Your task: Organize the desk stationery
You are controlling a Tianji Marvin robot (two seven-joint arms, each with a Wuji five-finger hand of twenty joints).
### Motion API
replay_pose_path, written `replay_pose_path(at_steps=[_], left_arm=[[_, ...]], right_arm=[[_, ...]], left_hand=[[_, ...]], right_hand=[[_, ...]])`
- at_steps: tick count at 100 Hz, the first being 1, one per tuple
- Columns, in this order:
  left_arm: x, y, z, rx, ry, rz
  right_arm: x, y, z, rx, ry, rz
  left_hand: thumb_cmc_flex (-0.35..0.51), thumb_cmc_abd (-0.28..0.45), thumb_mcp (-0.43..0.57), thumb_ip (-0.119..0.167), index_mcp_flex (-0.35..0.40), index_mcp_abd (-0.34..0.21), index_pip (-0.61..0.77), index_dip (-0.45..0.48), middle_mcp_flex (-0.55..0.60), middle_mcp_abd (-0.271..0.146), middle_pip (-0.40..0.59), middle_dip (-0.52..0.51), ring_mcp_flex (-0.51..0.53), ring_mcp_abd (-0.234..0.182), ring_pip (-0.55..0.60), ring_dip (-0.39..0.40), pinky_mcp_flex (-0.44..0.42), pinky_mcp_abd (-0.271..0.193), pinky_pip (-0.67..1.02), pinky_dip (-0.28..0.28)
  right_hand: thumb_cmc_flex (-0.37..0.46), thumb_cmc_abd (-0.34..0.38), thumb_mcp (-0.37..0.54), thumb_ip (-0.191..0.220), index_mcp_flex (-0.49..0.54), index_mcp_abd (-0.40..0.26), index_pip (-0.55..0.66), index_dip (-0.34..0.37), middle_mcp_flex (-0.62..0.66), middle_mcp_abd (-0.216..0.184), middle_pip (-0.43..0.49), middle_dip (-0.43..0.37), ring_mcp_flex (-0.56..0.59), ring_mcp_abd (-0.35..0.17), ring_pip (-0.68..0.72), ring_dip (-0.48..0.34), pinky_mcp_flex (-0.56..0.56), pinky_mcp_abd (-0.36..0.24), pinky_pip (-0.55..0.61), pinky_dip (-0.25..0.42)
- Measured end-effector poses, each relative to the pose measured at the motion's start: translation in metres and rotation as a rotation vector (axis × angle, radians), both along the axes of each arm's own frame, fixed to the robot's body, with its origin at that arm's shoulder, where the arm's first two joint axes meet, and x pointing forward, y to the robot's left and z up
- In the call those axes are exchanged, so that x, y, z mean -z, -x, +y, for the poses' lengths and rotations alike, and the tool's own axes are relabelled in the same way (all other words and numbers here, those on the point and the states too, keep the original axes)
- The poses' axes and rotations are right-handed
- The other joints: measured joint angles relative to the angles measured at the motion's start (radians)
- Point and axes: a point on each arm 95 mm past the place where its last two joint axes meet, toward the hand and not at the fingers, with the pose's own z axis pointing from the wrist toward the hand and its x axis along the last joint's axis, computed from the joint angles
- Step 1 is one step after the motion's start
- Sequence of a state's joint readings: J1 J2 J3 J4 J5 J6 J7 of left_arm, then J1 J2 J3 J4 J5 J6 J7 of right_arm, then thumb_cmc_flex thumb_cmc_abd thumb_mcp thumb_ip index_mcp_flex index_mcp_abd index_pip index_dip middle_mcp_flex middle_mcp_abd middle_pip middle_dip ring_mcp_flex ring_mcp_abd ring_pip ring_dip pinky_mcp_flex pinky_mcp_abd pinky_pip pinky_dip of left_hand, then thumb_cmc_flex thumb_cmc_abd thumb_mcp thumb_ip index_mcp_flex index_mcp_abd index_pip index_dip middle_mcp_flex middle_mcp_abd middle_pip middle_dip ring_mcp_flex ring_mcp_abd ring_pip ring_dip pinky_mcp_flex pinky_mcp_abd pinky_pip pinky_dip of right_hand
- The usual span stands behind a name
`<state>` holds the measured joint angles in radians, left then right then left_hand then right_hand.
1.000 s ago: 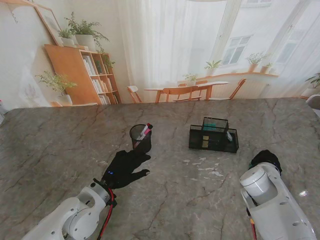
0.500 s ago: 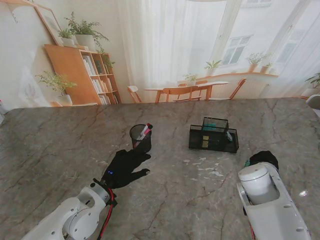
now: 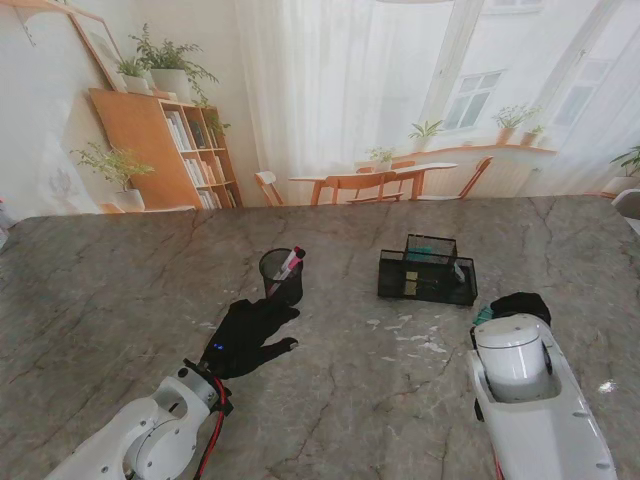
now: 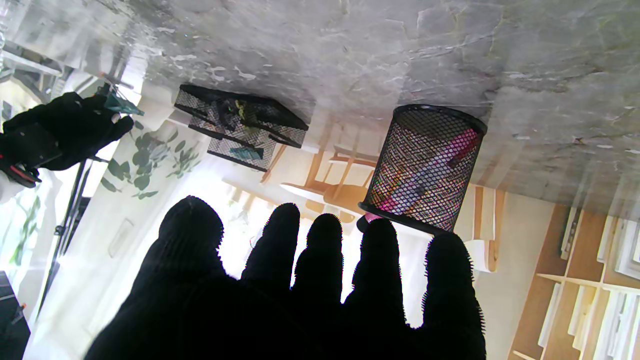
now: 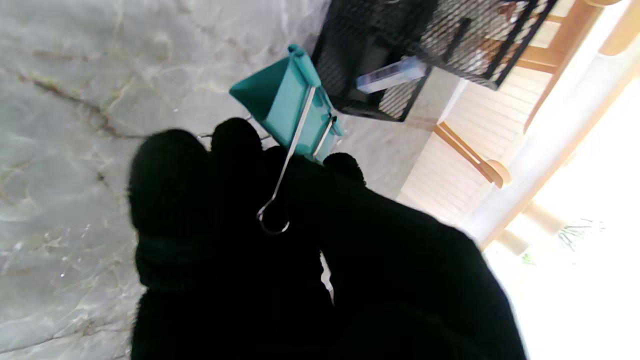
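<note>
I see the grey marble worktop (image 3: 120,290) filling most of the stand's view. Toward the middle right stands the black mesh desk organizer (image 3: 428,272), a low tray with a taller box at its far side; inside it I can make out something yellow, something teal and a pale bluish item at its right end, though none clearly enough to name. Left of it, well apart, stands the round black mesh pen cup (image 3: 282,276), upright, with a pink and white marker (image 3: 290,263) leaning out of its rim.

My left robot hand (image 3: 248,335) hovers nearer to me than the cup, just beside it, palm down, with its fingers (image 4: 282,235) spread and nothing in them.

My right robot hand (image 3: 515,306) sits near the organizer's right end, nearer to me than it. Its fingers are closed around a teal binder clip (image 5: 287,102), pinching it by the wire handles, with the teal body pointing toward the organizer but not touching it.

Small white flecks (image 3: 415,335) lie scattered on the worktop between the two hands.
</note>
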<state>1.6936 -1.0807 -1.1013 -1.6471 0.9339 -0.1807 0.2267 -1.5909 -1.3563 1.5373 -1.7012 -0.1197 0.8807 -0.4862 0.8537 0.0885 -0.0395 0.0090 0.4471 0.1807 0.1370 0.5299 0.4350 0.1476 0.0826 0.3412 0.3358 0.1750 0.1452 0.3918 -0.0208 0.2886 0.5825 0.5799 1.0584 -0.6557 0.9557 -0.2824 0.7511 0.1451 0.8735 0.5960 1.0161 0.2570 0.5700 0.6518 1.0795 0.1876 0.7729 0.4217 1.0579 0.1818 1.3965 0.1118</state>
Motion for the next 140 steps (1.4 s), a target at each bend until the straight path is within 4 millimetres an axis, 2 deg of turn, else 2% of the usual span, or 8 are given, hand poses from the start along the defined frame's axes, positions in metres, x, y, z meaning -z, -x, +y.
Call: replay_pose_path(at_steps=[25, 42, 54, 71, 90, 140], left_arm=[[0.0, 0.001, 0.002, -0.007, 0.006, -0.007], [0.0, 0.001, 0.002, -0.008, 0.006, -0.008], [0.0, 0.001, 0.003, -0.009, 0.003, -0.006], [0.001, 0.0, 0.004, -0.007, -0.009, 0.008], [0.004, -0.005, 0.003, 0.003, -0.028, 0.024], [0.008, -0.011, -0.001, 0.018, -0.055, 0.062]], right_arm=[[-0.03, -0.017, 0.015, -0.023, -0.033, -0.063], [-0.054, -0.039, 0.032, -0.063, -0.042, -0.112], [-0.064, -0.058, 0.04, -0.092, -0.035, -0.122], [-0.068, -0.085, 0.048, -0.135, -0.014, -0.106], [-0.063, -0.111, 0.056, -0.265, 0.048, -0.1], [-0.062, -0.145, 0.054, -0.422, 0.199, -0.066]], left_hand=[[0.0, 0.0, 0.0, 0.0, 0.0, 0.0, 0.0, 0.0, 0.0, 0.0, 0.0, 0.0, 0.0, 0.0, 0.0, 0.0, 0.0, 0.0, 0.0, 0.0], [0.0, 0.0, 0.0, 0.0, 0.0, 0.0, 0.0, 0.0, 0.0, 0.0, 0.0, 0.0, 0.0, 0.0, 0.0, 0.0, 0.0, 0.0, 0.0, 0.0], [0.0, 0.0, 0.0, 0.0, 0.0, 0.0, 0.0, 0.0, 0.0, 0.0, 0.0, 0.0, 0.0, 0.0, 0.0, 0.0, 0.0, 0.0, 0.0, 0.0], [0.0, 0.0, 0.0, 0.0, 0.0, 0.0, 0.0, 0.0, 0.0, 0.0, 0.0, 0.0, 0.0, 0.0, 0.0, 0.0, 0.0, 0.0, 0.0, 0.0], [0.0, 0.0, 0.0, 0.0, 0.0, 0.0, 0.0, 0.0, 0.0, 0.0, 0.0, 0.0, 0.0, 0.0, 0.0, 0.0, 0.0, 0.0, 0.0, 0.0], [0.0, 0.0, 0.0, 0.0, 0.0, 0.0, 0.0, 0.0, 0.0, 0.0, 0.0, 0.0, 0.0, 0.0, 0.0, 0.0, 0.0, 0.0, 0.0, 0.0]], right_hand=[[0.009, 0.001, 0.0, 0.002, 0.0, 0.0, 0.0, 0.0, 0.0, -0.008, 0.0, 0.002, 0.0, -0.002, 0.003, 0.008, 0.0, 0.0, 0.0, 0.0], [0.01, 0.003, 0.0, 0.002, 0.0, 0.0, 0.0, 0.001, 0.0, -0.013, 0.0, 0.012, 0.001, -0.003, 0.004, 0.008, 0.0, 0.0, 0.0, 0.0], [0.01, 0.003, 0.0, 0.002, 0.0, -0.001, 0.0, 0.001, 0.0, -0.013, 0.001, 0.012, 0.001, -0.004, 0.004, 0.008, 0.0, 0.0, 0.0, 0.0], [0.01, 0.003, 0.0, 0.002, 0.0, -0.007, 0.0, 0.001, 0.0, -0.013, 0.001, 0.012, 0.001, -0.004, 0.004, 0.008, 0.0, 0.0, 0.0, 0.0], [0.01, 0.004, 0.0, 0.002, 0.0, -0.009, 0.0, 0.002, 0.0, -0.015, 0.001, 0.012, 0.001, -0.004, 0.004, 0.008, 0.0, 0.0, 0.0, 0.0], [0.01, 0.004, 0.0, 0.002, 0.0, -0.01, 0.0, 0.009, 0.001, -0.022, 0.001, 0.012, 0.001, -0.005, 0.004, 0.009, -0.001, 0.0, 0.0, 0.0]])
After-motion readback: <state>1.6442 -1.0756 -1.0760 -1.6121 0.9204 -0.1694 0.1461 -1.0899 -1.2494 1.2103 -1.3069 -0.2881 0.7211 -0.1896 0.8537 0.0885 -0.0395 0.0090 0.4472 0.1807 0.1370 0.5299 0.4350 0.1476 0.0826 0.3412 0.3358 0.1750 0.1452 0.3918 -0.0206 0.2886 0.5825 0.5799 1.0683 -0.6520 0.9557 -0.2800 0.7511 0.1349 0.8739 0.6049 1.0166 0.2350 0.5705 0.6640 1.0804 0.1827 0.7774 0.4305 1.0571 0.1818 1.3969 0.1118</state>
